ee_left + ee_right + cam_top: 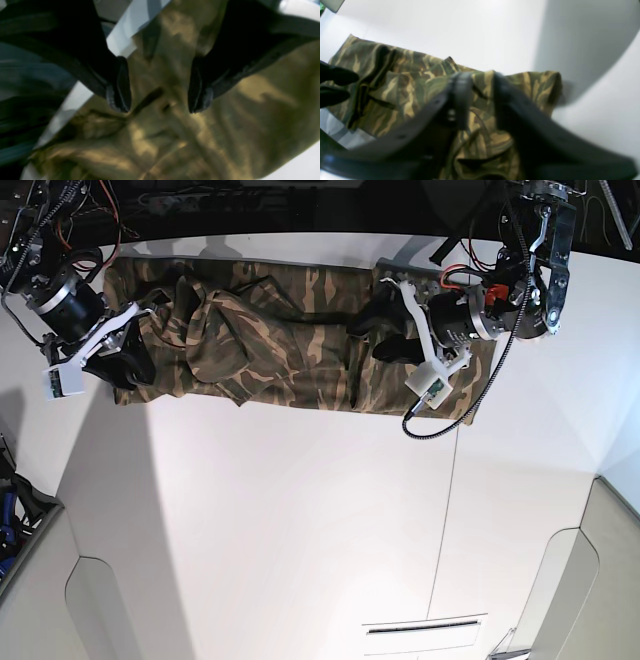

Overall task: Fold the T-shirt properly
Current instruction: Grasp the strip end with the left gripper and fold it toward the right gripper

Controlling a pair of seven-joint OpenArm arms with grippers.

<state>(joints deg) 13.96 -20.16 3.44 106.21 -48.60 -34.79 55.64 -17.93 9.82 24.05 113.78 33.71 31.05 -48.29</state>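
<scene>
The camouflage T-shirt (270, 330) lies crumpled in a long band across the far part of the white table (300, 520). My left gripper (380, 335) hovers over the shirt's right part. In the left wrist view it (160, 110) is open, fingers wide apart, with only cloth (225, 125) below. My right gripper (125, 365) is at the shirt's left end. In the blurred right wrist view its (481, 75) fingers stand close together with nothing between them. The collar and label are hidden.
The table's far edge runs just behind the shirt, with dark cables and electronics (160, 200) beyond it. A cable loop (440, 425) hangs from the left arm over the table. Grey panels stand at the near left (40, 580) and near right (600, 580) corners.
</scene>
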